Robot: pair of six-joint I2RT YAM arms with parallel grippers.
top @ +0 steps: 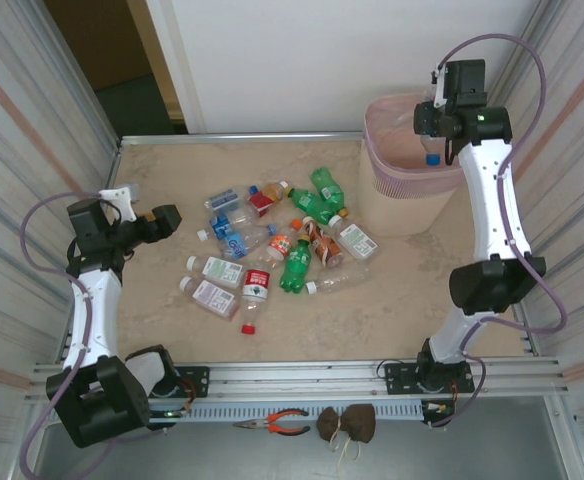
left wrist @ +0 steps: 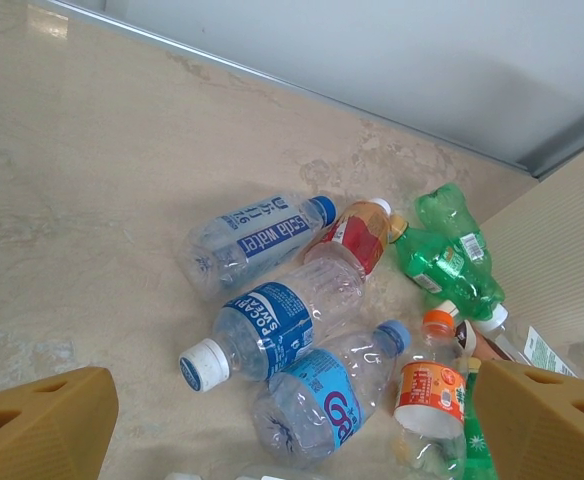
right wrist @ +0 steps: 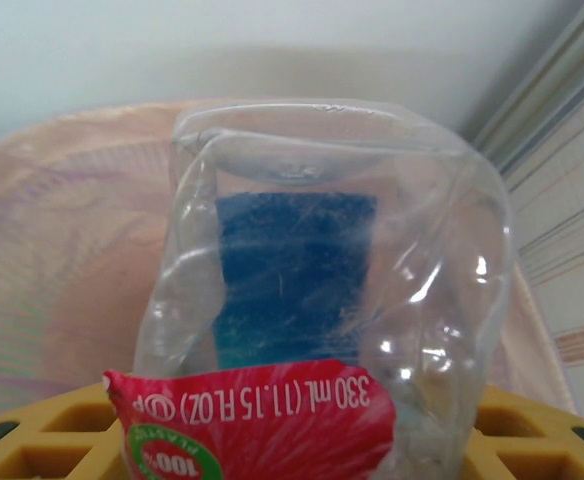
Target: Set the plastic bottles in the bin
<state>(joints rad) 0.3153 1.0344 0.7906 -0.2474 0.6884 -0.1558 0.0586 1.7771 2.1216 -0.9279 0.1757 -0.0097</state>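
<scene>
While it is hung over the bin (top: 397, 195), right gripper (top: 432, 135): jaws are closed on a clear red-labelled bottle (right wrist: 312, 270).
Left gripper (left wrist: 290, 420): jaws are spread wide, nothing gripped.
Loose bottles (top: 282, 245): scattered on the table (top: 172, 180) ahead of the left jaws.

Light is bright, even and soft (no hard shadows anywhere), with only faint dark rims under the plastic bottles (top: 297, 265) ahead of the left claw (left wrist: 292, 425). A pale glare patch sits on the surface (left wrist: 92, 150) far beyond that claw, whose fingers (left wrist: 42, 430) blur. In the right claw (right wrist: 292, 440) the clear bottle (right wrist: 312, 260) looks soft, with white glints; the bin (right wrist: 62, 250) behind is hazy.
</scene>
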